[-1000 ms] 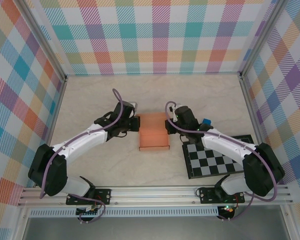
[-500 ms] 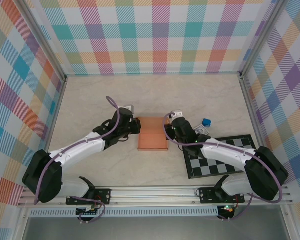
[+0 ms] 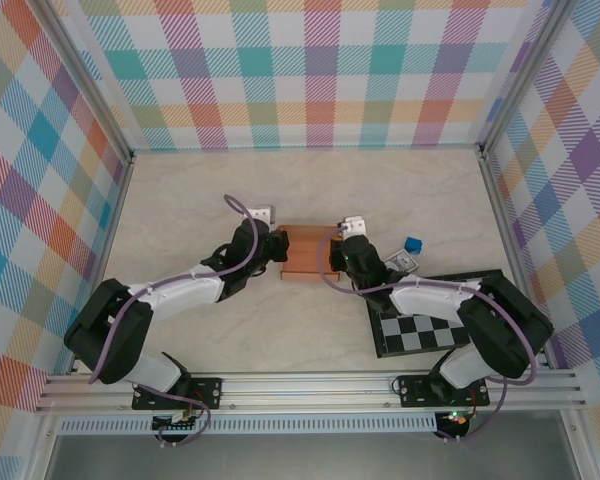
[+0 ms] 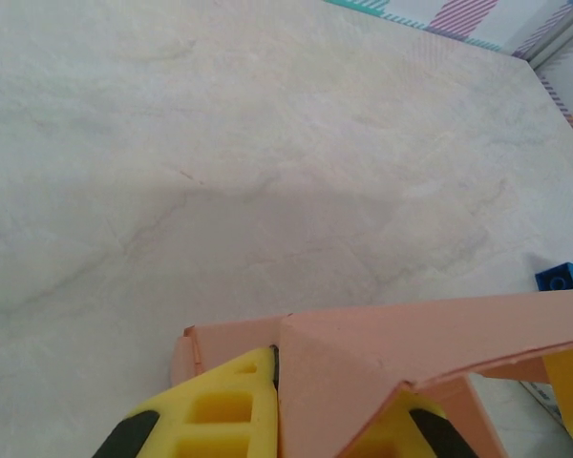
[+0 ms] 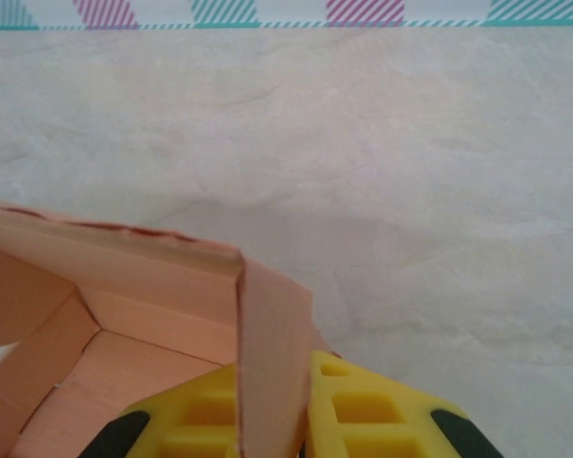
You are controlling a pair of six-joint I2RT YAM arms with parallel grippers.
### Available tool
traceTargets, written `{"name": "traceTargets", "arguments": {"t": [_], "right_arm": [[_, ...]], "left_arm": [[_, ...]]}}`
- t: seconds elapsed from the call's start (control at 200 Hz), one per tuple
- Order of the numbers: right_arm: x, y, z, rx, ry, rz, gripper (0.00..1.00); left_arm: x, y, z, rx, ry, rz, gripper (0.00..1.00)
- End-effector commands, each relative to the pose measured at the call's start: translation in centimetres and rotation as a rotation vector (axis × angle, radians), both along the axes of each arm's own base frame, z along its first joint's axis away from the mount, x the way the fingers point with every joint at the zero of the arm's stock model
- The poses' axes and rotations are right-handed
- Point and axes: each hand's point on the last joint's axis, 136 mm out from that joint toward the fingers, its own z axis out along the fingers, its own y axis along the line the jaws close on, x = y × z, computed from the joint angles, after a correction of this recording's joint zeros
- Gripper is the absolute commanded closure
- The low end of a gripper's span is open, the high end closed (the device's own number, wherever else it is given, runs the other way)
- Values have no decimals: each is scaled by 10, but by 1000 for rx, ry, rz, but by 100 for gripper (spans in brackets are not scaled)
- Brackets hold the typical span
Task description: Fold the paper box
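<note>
Walls of the paper box [image 3: 308,255] stood raised from its floor, so the salmon-orange card was partly formed rather than flat. It sat near the middle of the desk [image 3: 280,190], between the two arms. From above its outline was shorter than a second before, and its near edge lay farther from the arm bases; the far edge had stayed roughly where it was.

The left pincer [image 3: 278,247] was at the box's left side. In the left wrist view the yellow pads [image 4: 220,410] of the left pincer [image 4: 306,405] were closed tight on an upright card wall of the paper box [image 4: 411,353], one pad on each face. The right pincer [image 3: 338,258] was at the box's right side. In the right wrist view the right pincer [image 5: 272,405] was likewise pinched on a standing flap of the paper box [image 5: 153,277], with the open inside of the box showing to the left of that flap. Both pincers had stayed nearly in place, and both arms reached about as far across the desk as a second earlier.

A small blue block [image 3: 412,244] lay just right of the right pincer, apart from the box, and it also showed at the right edge of the left wrist view [image 4: 565,278]. The black-and-white checkered board [image 3: 450,325] lay on the desk to the right, under the right arm, in the same place as before.
</note>
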Motion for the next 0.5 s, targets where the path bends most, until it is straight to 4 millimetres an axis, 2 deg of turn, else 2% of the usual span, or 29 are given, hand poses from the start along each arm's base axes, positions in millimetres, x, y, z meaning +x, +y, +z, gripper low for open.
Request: {"name": "traceTargets", "arguments": {"t": [0.0,0.125,0.325,0.495], "right_arm": [[9,23,11,33,-46,53,87],[9,23,1,38,-42,51,89],[7,16,-11,-10,-75,59,89],[3,12,-13,2,-48,47,80]], "left_arm": [[13,-33,39,-78,-135,-104,94],[14,-37,32,-89,-143,-117,94],[13,-25,10,-46,-186,-114,95],[8,-21,-4,-43,-202,-120,95]]}}
